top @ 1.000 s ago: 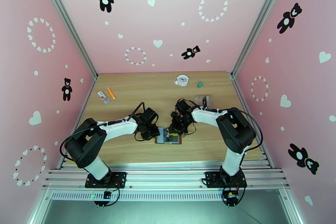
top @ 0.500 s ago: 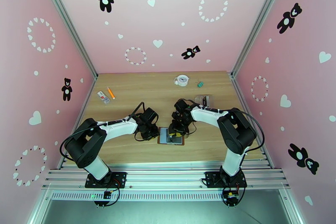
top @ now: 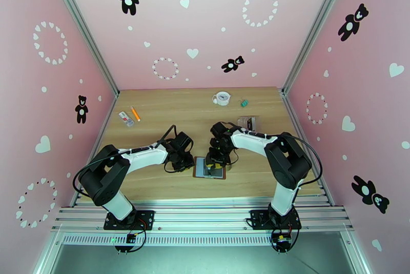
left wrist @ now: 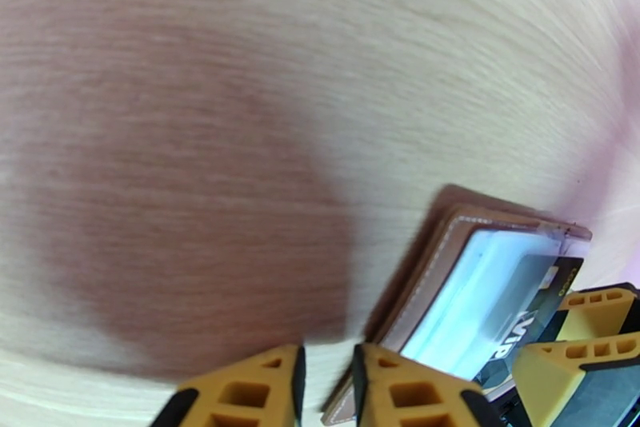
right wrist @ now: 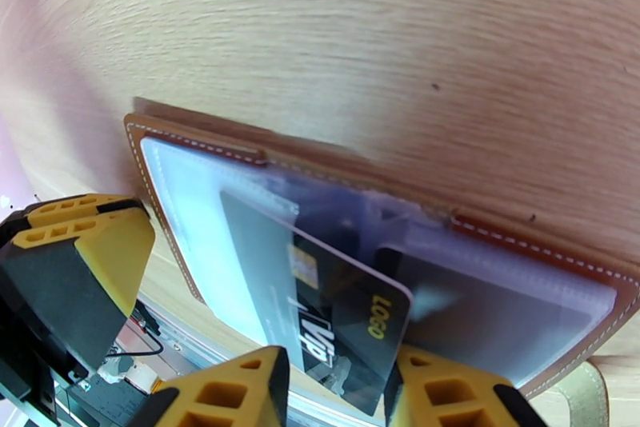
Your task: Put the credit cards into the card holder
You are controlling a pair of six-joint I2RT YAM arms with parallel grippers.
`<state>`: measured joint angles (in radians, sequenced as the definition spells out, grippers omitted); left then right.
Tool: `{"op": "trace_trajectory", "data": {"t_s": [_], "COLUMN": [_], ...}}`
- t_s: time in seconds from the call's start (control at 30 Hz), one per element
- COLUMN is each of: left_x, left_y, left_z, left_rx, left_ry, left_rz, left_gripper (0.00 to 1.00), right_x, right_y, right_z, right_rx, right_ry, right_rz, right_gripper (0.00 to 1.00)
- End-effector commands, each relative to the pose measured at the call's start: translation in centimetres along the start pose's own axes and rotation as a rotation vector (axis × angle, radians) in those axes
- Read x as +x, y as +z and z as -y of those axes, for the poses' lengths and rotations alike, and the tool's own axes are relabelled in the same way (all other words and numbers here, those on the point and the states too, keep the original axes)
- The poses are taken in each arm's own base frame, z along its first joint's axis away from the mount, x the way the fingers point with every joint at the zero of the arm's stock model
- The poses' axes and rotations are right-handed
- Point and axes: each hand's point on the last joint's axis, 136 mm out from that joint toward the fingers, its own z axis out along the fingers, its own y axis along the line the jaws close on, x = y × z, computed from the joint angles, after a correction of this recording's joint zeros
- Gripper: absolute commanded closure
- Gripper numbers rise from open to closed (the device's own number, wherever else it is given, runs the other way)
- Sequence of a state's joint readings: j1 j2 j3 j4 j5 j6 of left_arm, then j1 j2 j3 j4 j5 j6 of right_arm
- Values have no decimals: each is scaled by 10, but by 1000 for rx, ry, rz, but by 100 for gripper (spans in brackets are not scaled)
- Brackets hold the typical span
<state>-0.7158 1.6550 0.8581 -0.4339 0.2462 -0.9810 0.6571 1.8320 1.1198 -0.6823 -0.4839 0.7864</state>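
Straddling dark card [right wrist: 336, 301], right pincer [right wrist: 338, 363] part-open, grip unclear; left pincer [left wrist: 328, 358] barely parted.

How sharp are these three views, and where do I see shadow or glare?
Top external: sharp, evenly lit. Left wrist: table blurred, with a dark shadow. Right wrist: lettering on the credit card reads clearly; pale glare on the clear sleeves of the card holder.
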Motion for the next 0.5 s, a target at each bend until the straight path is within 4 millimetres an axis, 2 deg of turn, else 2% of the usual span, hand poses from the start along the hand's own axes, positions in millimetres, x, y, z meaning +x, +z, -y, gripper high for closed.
{"op": "trace_trajectory", "data": {"t_s": [0.0, 0.33, 0.47], "left_x": [12, 17, 16], "left_y": [5, 9, 9], "left_z": [-9, -6, -6], "left_rx": [-24, -3, -4], "left_ry": [-4, -3, -5], "left_rz": [-37, -53, -51], "left_gripper": [79, 82, 82], "right_x": [1, -1, -1], "right_y": [7, 17, 11], "right_z": [3, -11, -5], "right_rx": [53, 56, 151], "right_ry": [44, 33, -2], "right_rz": [-17, -36, -33], "right_gripper": [66, 67, 66]}}
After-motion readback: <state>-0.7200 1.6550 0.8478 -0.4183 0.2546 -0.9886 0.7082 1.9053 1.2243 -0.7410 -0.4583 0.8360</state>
